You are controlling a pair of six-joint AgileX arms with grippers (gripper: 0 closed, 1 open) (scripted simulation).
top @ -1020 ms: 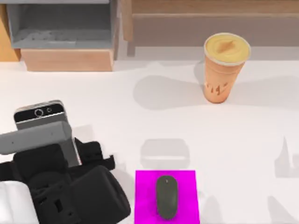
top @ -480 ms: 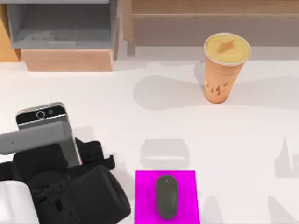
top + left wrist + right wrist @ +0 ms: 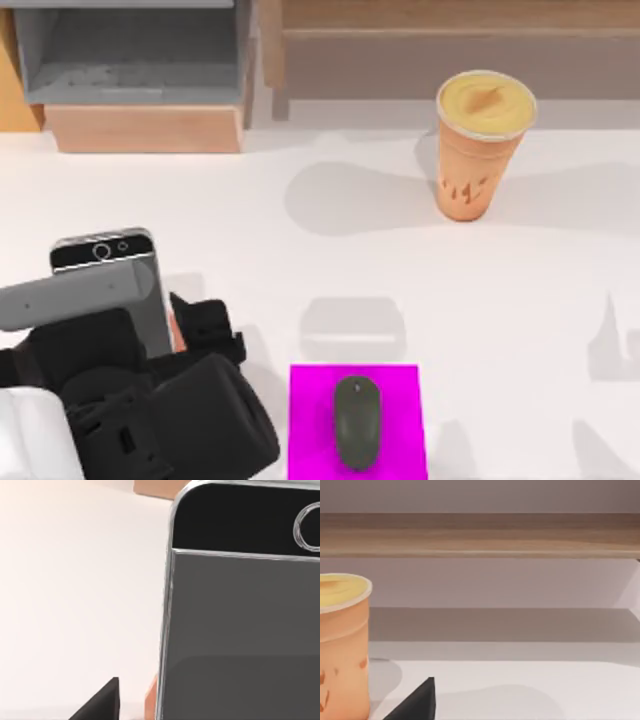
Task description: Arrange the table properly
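Observation:
On the white table (image 3: 300, 270), my left gripper (image 3: 172, 335) at the front left is open at a grey smartphone (image 3: 105, 252). The phone's black camera end points toward the back. In the left wrist view the smartphone (image 3: 240, 630) is very close, above the table (image 3: 75, 595). A dark edge of my right gripper (image 3: 417, 704) shows in the right wrist view, near the orange cup (image 3: 342, 645) and facing the back shelf.
An orange drink cup (image 3: 482, 150) stands at the back right. A dark mouse (image 3: 356, 420) lies on a magenta pad (image 3: 312, 400) at the front middle. A grey-and-wood shelf unit (image 3: 140, 85) and a long wooden shelf (image 3: 450, 50) line the back edge.
My left gripper and the smartphone have shifted a little to the right and toward the front. The cup, mouse and pad have not moved.

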